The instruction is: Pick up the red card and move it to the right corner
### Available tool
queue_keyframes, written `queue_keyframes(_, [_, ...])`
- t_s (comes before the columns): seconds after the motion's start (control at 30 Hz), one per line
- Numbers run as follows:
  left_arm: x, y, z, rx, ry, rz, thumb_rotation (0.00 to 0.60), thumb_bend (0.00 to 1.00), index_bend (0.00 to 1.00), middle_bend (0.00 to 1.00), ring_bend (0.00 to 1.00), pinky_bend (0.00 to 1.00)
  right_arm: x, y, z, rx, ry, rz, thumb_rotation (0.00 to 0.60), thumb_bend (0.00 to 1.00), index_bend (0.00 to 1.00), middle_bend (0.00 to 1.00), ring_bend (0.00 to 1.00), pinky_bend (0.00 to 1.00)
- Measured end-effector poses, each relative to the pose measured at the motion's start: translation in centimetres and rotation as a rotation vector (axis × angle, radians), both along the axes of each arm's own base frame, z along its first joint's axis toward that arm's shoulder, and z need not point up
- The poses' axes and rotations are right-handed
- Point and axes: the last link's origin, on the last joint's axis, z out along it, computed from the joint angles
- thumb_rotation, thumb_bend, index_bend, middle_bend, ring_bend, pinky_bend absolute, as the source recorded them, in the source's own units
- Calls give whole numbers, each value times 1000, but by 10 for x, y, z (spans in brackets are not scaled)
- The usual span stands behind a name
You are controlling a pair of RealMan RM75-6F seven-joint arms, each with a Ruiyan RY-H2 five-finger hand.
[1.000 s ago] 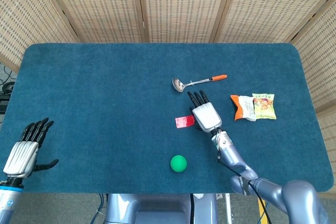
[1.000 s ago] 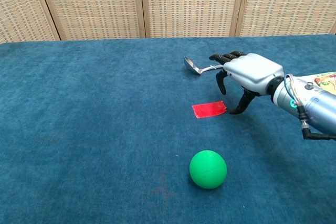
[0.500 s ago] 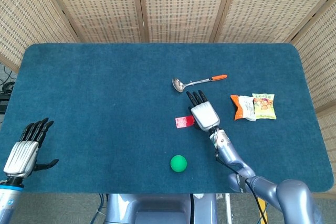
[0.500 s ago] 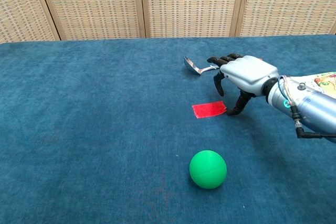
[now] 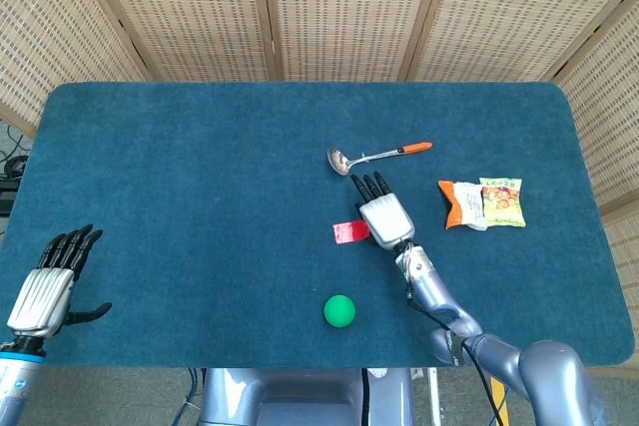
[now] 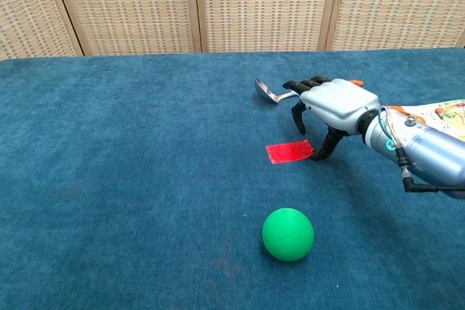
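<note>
The green ball point(image 6: 288, 234) lies nearest. Behind it the red card point(image 6: 289, 152) lies flat mid-bench, long axis left-right. The right hand point(image 6: 330, 107), fingers spread and empty, has edged left over the card's right end. The left hand point(image 5: 45, 286) rests open.

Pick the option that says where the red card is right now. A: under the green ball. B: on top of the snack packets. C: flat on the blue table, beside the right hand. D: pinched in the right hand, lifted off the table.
C: the red card lies flat on the blue table, at the thumb tip of the right hand, which hovers beside it without lifting it.
</note>
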Motion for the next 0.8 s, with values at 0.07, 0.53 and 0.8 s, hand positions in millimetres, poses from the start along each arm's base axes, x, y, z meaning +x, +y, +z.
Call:
queue_keyframes(0.07, [0,0,0,0,-1,0,600,52,0,0,0,0,0,0,-1,1,1,0,600,53,514,12,0,0])
queue_keyframes(0.53, [0,0,-1,-5,0,1,600,53,0,0,0,0,-1,-1,-3,3,6,-2,600,119,529,28,0,0])
queue_keyframes(0.8, [0,0,-1,-3,-2,0,600,53,0,0,0,0,0,-1,-4,7,5,0,600,234,529,28,0,0])
